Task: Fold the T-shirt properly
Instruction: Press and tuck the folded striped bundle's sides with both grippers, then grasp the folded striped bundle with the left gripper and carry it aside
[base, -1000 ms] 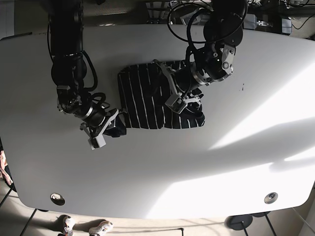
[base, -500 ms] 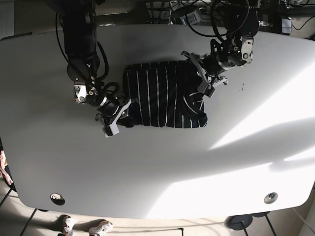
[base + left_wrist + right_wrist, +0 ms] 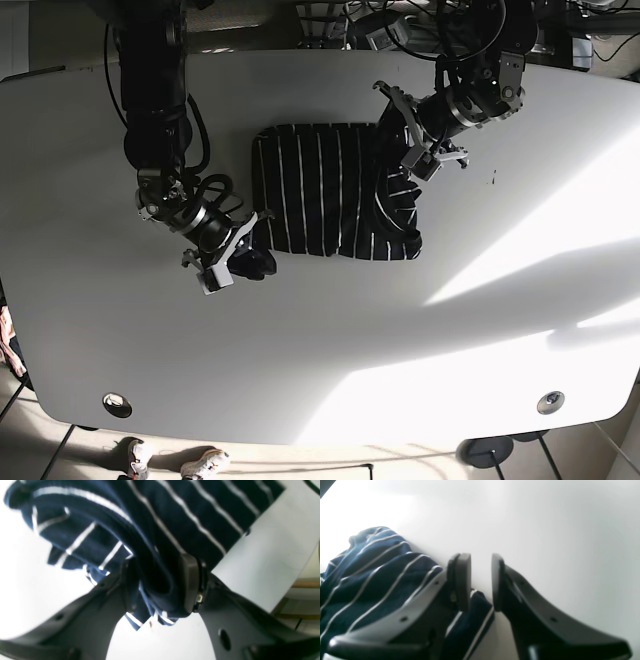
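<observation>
T-shirt (image 3: 335,205): dark navy with thin white stripes, lying partly folded near the middle of the white table (image 3: 320,350), toward the far edge; roughly rectangular, stripes running front to back.

Shirt's edges: one side bunched and lifted where a gripper has hold of it; a small dark sleeve or corner sticking out at the opposite lower corner, by the other gripper.

Left gripper (image 3: 160,590): fingers closed around a thick fold of striped cloth, fabric filling the whole gap between the pads (a loose hem hanging out below them); in the base view, at the shirt's far corner on that view's right.

Right gripper (image 3: 481,580): fingers parted by a narrow gap, nothing between the pads, bare table and, lower down, striped cloth seen through the gap; a striped corner of the shirt lying just under and behind the tips, touching or nearly so (cannot tell which).

Right gripper in base view (image 3: 222,258): low over the table at the shirt's near corner on that view's left.

Table: sunlit in wide patches toward the near side.
</observation>
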Controlling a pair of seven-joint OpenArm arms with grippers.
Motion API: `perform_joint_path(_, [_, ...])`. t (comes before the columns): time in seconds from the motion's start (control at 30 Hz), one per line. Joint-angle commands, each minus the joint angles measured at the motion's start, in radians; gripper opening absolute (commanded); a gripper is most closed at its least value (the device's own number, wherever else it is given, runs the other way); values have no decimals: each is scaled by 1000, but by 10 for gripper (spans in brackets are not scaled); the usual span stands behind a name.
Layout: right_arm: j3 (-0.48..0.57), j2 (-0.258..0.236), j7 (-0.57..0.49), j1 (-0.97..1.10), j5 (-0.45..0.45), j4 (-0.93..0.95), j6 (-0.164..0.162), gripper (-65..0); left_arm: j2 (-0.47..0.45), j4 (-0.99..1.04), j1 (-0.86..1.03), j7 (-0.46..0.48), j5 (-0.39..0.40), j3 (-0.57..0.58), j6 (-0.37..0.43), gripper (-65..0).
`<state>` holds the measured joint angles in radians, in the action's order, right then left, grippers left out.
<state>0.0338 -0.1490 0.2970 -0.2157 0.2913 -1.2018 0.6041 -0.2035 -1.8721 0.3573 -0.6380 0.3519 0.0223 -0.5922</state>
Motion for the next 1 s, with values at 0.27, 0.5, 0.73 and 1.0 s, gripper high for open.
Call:
perform_joint_path(0.27, [4, -7, -49, -80, 9, 195, 15, -518, -30, 44, 93, 17, 12, -5, -4, -419])
perform_joint_path(0.5, [5, -7, -97, -50, 9, 190, 33, -520, -32, 165, 21, 17, 8, -41, -4, -419])
perform_joint_path(0.73, [2, -36, -98, 81, 10, 73, 94, -520, -52, 335, -166, 17, 6, -37, -4, -419])
perform_joint_path(1.0, [-4, -74, -100, 252, 10, -115, 94, -520, -113, 705, -602, 25, 6, 71, -5, -419])
